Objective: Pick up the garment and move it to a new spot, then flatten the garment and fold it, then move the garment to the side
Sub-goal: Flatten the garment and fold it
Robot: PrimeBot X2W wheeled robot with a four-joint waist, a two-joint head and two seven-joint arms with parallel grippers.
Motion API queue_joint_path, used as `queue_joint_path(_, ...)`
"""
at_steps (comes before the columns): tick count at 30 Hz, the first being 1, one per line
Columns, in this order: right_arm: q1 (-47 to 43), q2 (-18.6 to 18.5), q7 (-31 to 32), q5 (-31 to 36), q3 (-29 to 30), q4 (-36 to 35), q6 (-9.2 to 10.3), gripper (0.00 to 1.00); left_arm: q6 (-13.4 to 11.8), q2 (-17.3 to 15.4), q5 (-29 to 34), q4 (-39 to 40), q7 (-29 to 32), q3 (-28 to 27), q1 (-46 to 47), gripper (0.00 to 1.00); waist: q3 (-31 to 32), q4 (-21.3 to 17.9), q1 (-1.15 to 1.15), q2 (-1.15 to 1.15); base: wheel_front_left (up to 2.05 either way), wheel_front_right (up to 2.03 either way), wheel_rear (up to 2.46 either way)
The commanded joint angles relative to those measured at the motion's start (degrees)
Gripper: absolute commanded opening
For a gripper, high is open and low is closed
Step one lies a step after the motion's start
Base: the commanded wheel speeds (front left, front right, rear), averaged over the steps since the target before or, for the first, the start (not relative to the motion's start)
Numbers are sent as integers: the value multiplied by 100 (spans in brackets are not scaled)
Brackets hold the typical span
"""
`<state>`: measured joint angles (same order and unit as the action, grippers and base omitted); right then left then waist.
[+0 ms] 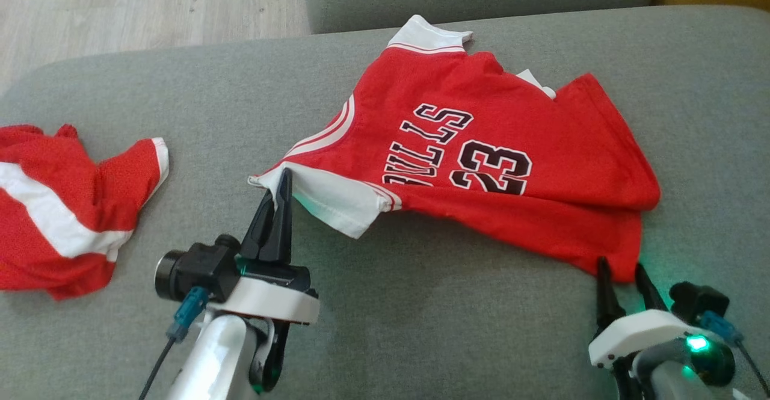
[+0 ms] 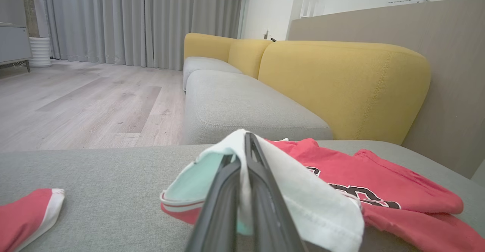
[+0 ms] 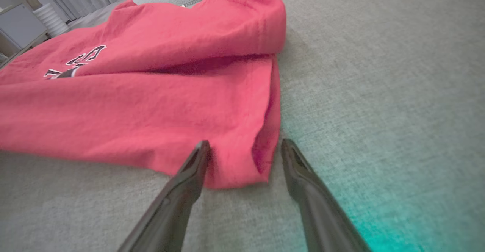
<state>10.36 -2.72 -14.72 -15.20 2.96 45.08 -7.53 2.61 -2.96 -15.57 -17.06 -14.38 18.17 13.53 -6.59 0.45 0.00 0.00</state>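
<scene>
Left gripper (image 1: 284, 175) pinches jersey (image 1: 541, 147); right gripper (image 1: 621, 266) spread at hem

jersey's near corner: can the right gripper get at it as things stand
Probably yes. The right gripper stands open with a finger on each side of the jersey corner, which lies on the grey cushion with nothing between.

Jersey (image 1: 493, 147): red; white sleeves are trimmed with thin red stripes; black lettering and the number 23 are outlined in white.
Second cloth (image 1: 54, 207): red, crossed by a broad white band.
Sofa seat (image 1: 421, 316): plain grey.
Backrest (image 2: 341, 85): mustard yellow.
Floor (image 2: 83, 104): pale wood grain.
Curtains (image 2: 132, 21): grey.
</scene>
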Motion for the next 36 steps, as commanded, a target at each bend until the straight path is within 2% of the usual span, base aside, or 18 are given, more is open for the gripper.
queue_joint_path(1,110,-16,33,-1,-176,96,4,59,39,-14,40,203,-62,-233,103,0,2,15,0,0,0,0,0)
queue_joint_path(2,149,-16,26,-19,-186,173,4,3,46,-10,48,195,-62,-240,98,0,6,21,0,0,0,0,0)
queue_joint_path(3,183,-16,17,-36,-193,234,4,0,49,-8,55,174,-62,-245,91,0,12,23,0,0,0,0,0)
queue_joint_path(6,281,-16,-11,-102,-209,226,4,0,63,-2,57,82,-62,-269,67,0,48,15,0,0,0,0,0)
queue_joint_path(9,351,-16,-23,-172,-236,-122,4,0,94,1,-24,10,-62,-375,81,0,121,-8,0,0,0,0,0)
queue_joint_path(11,352,-16,-26,-116,-233,-796,4,0,155,3,-121,28,-62,-508,163,0,213,-37,0,0,0,0,0)
queue_joint_path(18,546,-44,-3,320,-264,-2354,4,0,316,5,-624,192,-62,-820,784,0,525,-84,0,0,0,0,0)
queue_joint_path(23,859,-424,316,323,-481,-3332,4,0,353,6,-882,468,-62,-957,1435,0,740,-102,0,0,0,0,0)
queue_joint_path(31,985,-1073,972,174,-558,-4818,4,0,248,2,-1242,1610,108,-1207,1848,0,919,-146,0,0,0,0,0)
queue_joint_path(36,743,-1172,1433,138,-275,-5729,4,0,68,-79,-1426,2688,589,-1313,1771,0,903,-168,0,0,0,0,0)
